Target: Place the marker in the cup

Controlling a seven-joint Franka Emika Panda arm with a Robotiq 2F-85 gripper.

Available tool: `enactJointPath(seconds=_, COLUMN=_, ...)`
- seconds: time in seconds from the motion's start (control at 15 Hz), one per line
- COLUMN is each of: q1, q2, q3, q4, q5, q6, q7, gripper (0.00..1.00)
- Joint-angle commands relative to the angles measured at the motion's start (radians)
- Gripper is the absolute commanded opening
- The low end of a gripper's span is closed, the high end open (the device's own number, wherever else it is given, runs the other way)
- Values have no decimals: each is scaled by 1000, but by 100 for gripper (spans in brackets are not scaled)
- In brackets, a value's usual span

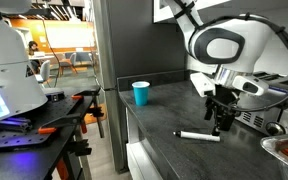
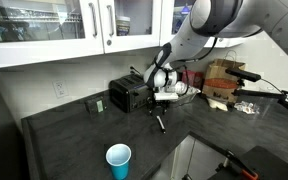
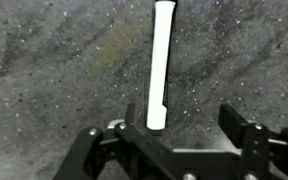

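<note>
Wrist view looks down past my black Robotiq gripper (image 3: 166, 130) onto the dark speckled countertop (image 3: 44, 60), and my two fingers (image 3: 246, 132) stand wide apart with nothing clamped between them. The slim white-barrelled marker (image 3: 160, 60) lies flat on the counter in the gap between them, nearer the left finger, its length running straight away from my palm. Its near end sits about level with my fingertips, and as far as I can see neither finger touches it. I cannot make out its black cap or tip from here. In an exterior view the marker (image 1: 197, 136) shows as a thin stick lying flat, and my gripper (image 1: 222, 124) hangs over one end of it with the fingertips close above the counter; whether they touch the surface I cannot tell. The small bright cyan-blue tapered plastic cup (image 1: 141, 93) stands upright well apart from my fingers, off beyond the marker's far end and near the counter's edge, so the marker lies outside it. In an exterior view the cup (image 2: 118, 160) stands toward the front of the counter, far from my fingers, while the boxy chrome toaster (image 2: 127, 95) stands back by the wall, near my fingers
</note>
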Motion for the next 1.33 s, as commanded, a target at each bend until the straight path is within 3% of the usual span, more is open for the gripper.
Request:
enactJointPath(seconds=0.0, q1=2, q2=40, q3=1, q4=70, q5=24, q6=-69, q7=-4, gripper=89)
enactJointPath(seconds=0.33, q1=18, q2=58, q3=-19, q4=114, q5=13, q6=-139, q7=23, gripper=84)
enactJointPath(seconds=0.47, q1=22, q2=61, q3=-26, q4=127, q5=9, q6=-168, q7=29, gripper=60)
enactJointPath(seconds=0.73, q1=26, q2=67, q3=-33, q4=149, q5=11, q6=-213, q7=39, gripper=30)
enactJointPath(seconds=0.8, q1=34, q2=69, q3=-45, q4=153, q5=3, q6=-216, q7=51, gripper=27)
enactJointPath(seconds=0.87, q1=42, q2=70, q3=-55, q4=155, q5=-10, q6=-215, q7=50, gripper=65)
enactJointPath(seconds=0.93, q1=21, q2=61, q3=-33, q4=127, q5=8, q6=-174, q7=12, gripper=61)
enactJointPath(seconds=1.0, q1=23, q2=62, q3=-35, q4=128, q5=7, q6=-174, q7=12, gripper=37)
enactJointPath(seconds=1.2, q1=22, q2=65, q3=-35, q4=128, q5=7, q6=-174, q7=11, gripper=58)
enactJointPath(seconds=1.27, q1=22, q2=65, q3=-35, q4=128, q5=7, q6=-174, q7=11, gripper=86)
